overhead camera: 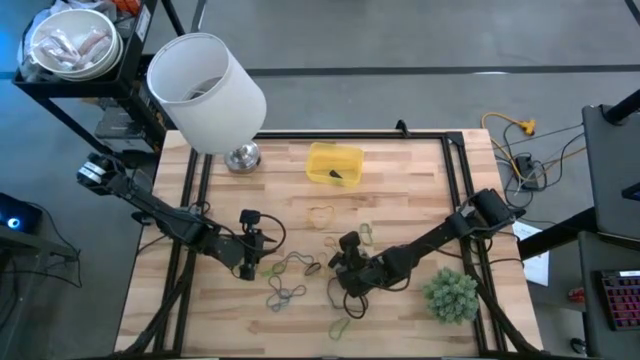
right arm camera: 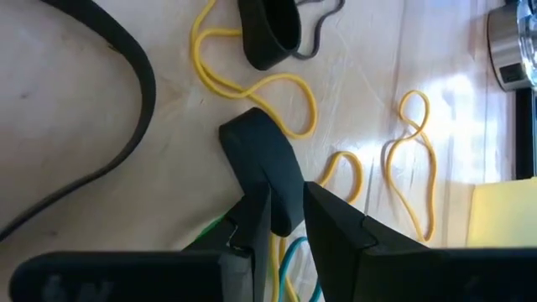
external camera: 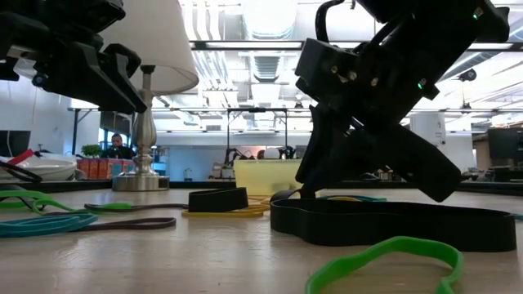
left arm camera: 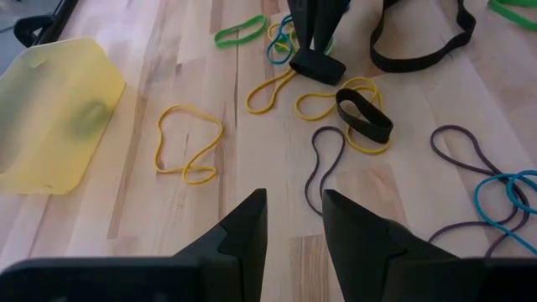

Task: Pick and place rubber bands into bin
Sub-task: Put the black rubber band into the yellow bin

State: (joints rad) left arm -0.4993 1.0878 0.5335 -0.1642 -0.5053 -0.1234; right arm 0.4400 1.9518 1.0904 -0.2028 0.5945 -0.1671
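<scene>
1. While your right gripper point(right arm camera: 281, 220) sits low at mid-table w/ its jaws nearly closed on a short black band point(right arm camera: 264, 164), check the pinch first: the loop is at the fingertips but not held yet; the jaws still have to close on it.
2. Lift straight up, slow. A yellow band point(right arm camera: 277, 96) runs right beside the black one and could snag; if it drags along, pause and let it drop.
3. Your target is the bin point(overhead camera: 334, 162), at the far side of the table, well apart from the pile, near the lamp base point(overhead camera: 242, 157). It already has something dark inside.
4. Carry high enough to clear the tan band point(overhead camera: 320, 215) lying btwn you and the bin, then release over the middle, not the rim; these loops are floppy and can hang on an edge.
5. Keep the left gripper point(left arm camera: 294, 222) where it is, hovering just left of the pile, jaws slightly apart w/ nothing in them. Don't let it cross the right arm's path.
6. Many rubber bands point(overhead camera: 290, 268) remain on the wood, so task is early, I'd judge.
</scene>
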